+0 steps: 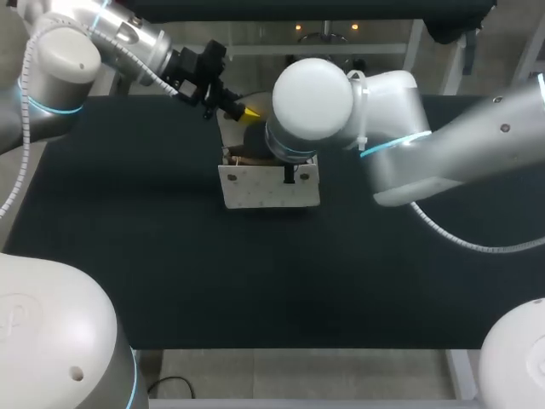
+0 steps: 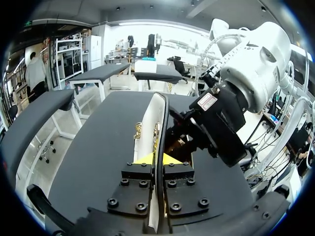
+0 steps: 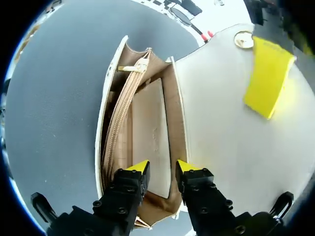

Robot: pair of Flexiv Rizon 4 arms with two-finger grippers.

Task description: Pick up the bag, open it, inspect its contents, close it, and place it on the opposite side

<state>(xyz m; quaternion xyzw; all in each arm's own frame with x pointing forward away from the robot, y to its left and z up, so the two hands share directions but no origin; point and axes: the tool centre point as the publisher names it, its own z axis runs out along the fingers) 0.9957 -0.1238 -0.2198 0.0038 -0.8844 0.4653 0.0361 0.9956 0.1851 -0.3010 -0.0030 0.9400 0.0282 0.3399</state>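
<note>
A white bag (image 1: 268, 186) stands at the table's middle with its flap (image 3: 221, 123) lifted. My left gripper (image 2: 157, 160) is shut on the flap's (image 2: 153, 115) edge, which runs between its fingers; one of its yellow fingertips (image 3: 268, 76) lies against the flap's inside, by a gold clasp (image 3: 242, 39). My right gripper (image 3: 162, 167) hangs over the open mouth, its tips a little apart above a beige inner panel (image 3: 150, 132). Beside that panel runs a zipped pocket (image 3: 120, 123). From above, my right wrist (image 1: 311, 106) hides the bag's opening.
The bag rests on a dark table (image 1: 128, 256), with bare surface to either side and in front. My right arm's wrist (image 2: 221, 118) sits close against the flap on the left gripper's far side.
</note>
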